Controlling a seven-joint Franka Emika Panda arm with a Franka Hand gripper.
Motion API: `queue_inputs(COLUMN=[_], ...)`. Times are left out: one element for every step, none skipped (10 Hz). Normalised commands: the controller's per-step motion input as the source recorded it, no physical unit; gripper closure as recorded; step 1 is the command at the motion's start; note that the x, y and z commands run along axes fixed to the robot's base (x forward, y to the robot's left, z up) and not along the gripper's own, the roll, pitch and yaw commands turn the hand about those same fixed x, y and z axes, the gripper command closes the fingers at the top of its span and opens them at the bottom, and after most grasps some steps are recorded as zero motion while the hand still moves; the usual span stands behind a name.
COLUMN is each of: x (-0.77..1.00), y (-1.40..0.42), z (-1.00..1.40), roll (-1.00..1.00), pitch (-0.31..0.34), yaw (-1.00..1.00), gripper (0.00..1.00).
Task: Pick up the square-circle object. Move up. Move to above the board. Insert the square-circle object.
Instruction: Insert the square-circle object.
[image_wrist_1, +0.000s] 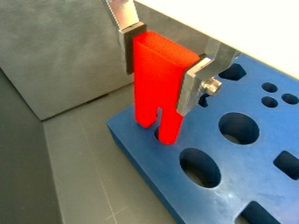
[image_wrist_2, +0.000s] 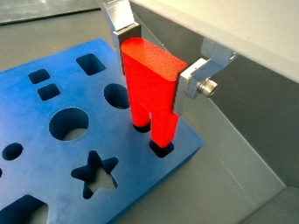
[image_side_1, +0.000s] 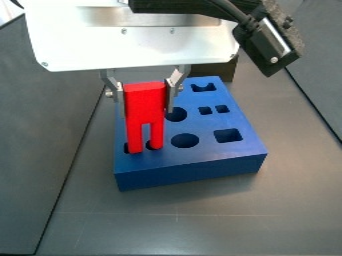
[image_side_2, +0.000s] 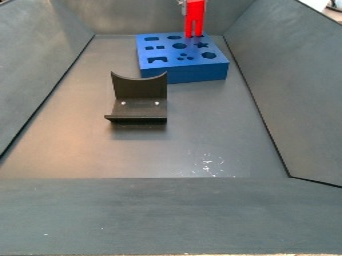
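The red square-circle object (image_wrist_1: 158, 83) is held upright over a corner of the blue board (image_wrist_1: 239, 179), its two prongs just above the holes in the board's top (image_wrist_2: 162, 144). My gripper (image_wrist_1: 160, 74) is shut on the object's solid upper part, one silver finger (image_wrist_2: 193, 77) pressed against each side. A side view shows the same object (image_side_1: 143, 112) over the board's left end (image_side_1: 201, 155), under the gripper (image_side_1: 142, 88). From farther off the object (image_side_2: 195, 17) and board (image_side_2: 187, 62) sit at the far end of the bin.
The dark fixture (image_side_2: 138, 98) stands on the floor in the middle of the bin, nearer than the board. Sloping grey walls (image_side_2: 40, 90) close the bin in. A grey wall (image_wrist_1: 59, 52) rises close beside the board's corner. Other cut-outs, among them a star (image_wrist_2: 97, 168), dot the board.
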Motion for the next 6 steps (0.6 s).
queue_inputs(x=[-0.15, -0.09, -0.01, 0.0, 0.0, 0.0], y=[0.0, 0.0, 0.1, 0.05, 0.0, 0.0], z=[-0.04, -0.06, -0.07, -0.04, -0.02, -0.11], roll=[0.0, 0.0, -0.02, 0.0, 0.0, 0.0], pitch=[0.0, 0.0, 0.0, 0.0, 0.0, 0.0], yaw=[-0.03, -0.02, 0.0, 0.0, 0.0, 0.0], gripper=[1.0, 1.0, 1.0, 1.0, 1.0, 1.0])
